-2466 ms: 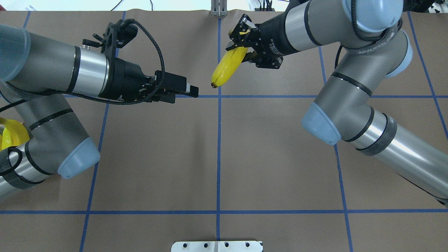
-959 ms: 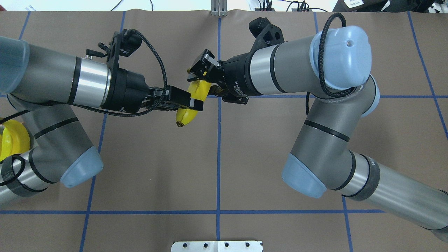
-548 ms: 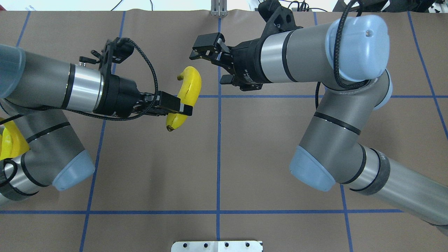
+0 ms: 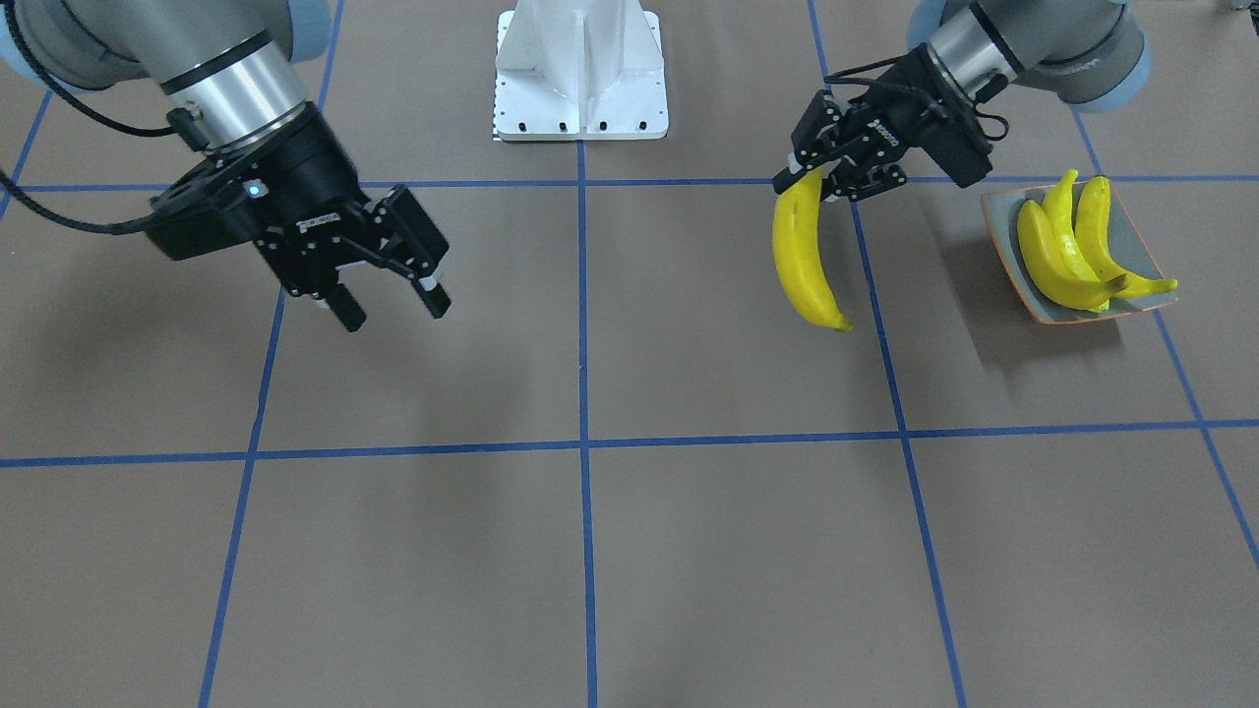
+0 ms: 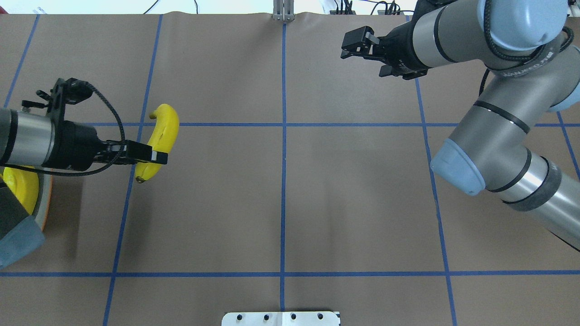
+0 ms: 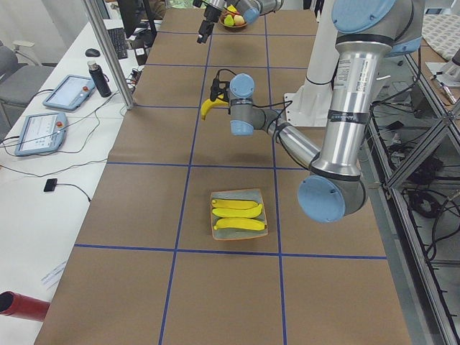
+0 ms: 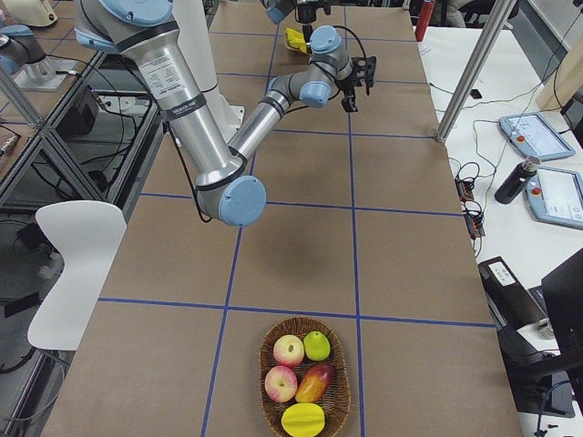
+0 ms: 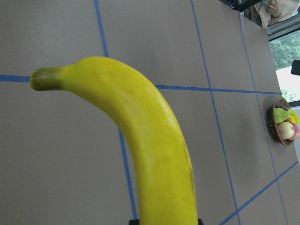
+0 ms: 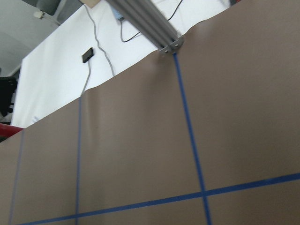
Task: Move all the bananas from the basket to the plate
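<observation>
My left gripper [image 5: 158, 157] is clamped on a banana [image 5: 159, 133], pinching it near its blunt end so that the stem curves away from my base. In the front-facing view the same banana [image 4: 805, 251] hangs off the fingers above the brown paper, over a blue tape line [image 4: 890, 374] of the grid. My left wrist camera is filled with its yellow skin, the greenish stem at the far end. The plate [image 4: 1001, 210] sits on the table just beyond the left gripper [image 4: 802, 184], toward my left end, near the held banana but not under it. A cluster of bananas [image 4: 1050, 261] lies on the plate side by side, their stem tips reaching over its rim. My right gripper [image 4: 393, 307] is released, its two fingers spread with only air between them, and it hovers over the table on my right half, well apart from the left one. From overhead the right gripper [image 5: 352, 46] shows toward the far edge. The wicker basket [image 7: 339, 360] stands at my right end of the table, well apart from both grippers, with apples, a green fruit, a reddish mango and a yellow fruit in it.
</observation>
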Controlling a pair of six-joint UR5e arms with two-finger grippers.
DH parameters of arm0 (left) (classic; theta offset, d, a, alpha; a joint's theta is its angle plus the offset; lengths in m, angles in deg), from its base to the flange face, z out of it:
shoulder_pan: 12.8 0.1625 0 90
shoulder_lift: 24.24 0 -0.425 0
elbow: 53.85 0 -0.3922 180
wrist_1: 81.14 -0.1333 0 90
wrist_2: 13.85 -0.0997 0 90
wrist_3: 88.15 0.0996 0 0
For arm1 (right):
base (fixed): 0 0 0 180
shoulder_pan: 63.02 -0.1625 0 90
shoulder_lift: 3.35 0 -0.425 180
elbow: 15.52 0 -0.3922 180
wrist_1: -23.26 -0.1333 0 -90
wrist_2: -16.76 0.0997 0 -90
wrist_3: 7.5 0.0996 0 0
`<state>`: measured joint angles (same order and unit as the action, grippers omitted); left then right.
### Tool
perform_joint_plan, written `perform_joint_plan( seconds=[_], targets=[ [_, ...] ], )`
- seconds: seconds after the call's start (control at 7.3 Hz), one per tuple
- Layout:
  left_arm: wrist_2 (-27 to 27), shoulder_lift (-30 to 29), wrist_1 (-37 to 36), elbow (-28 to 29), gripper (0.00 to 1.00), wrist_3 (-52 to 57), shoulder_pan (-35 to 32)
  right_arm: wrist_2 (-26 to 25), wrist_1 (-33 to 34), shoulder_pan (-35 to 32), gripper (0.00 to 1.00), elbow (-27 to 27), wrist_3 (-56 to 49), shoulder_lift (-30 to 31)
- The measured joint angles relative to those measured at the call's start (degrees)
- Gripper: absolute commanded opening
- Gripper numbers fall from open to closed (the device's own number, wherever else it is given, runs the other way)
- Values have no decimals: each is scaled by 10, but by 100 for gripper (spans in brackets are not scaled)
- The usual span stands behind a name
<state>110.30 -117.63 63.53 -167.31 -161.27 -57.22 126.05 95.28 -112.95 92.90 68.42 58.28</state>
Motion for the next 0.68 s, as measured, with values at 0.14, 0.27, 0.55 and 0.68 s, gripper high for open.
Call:
perform_joint_plan(
  seconds=[0.14, 0.27, 0.55, 0.68],
  targets=[
    [0, 49, -1, -6, 0, 38, -6, 12, 22, -29, 100, -1, -69, 29],
    [0, 95, -2, -9, 0, 82, -14, 35, 35, -64, 100, -1, -144, 64],
    [-5, 187, -3, -9, 0, 193, -43, 80, 39, -129, 100, -11, -281, 123],
    [-25, 231, -3, -9, 0, 254, -56, 99, 38, -156, 100, -21, -335, 142]
  ],
)
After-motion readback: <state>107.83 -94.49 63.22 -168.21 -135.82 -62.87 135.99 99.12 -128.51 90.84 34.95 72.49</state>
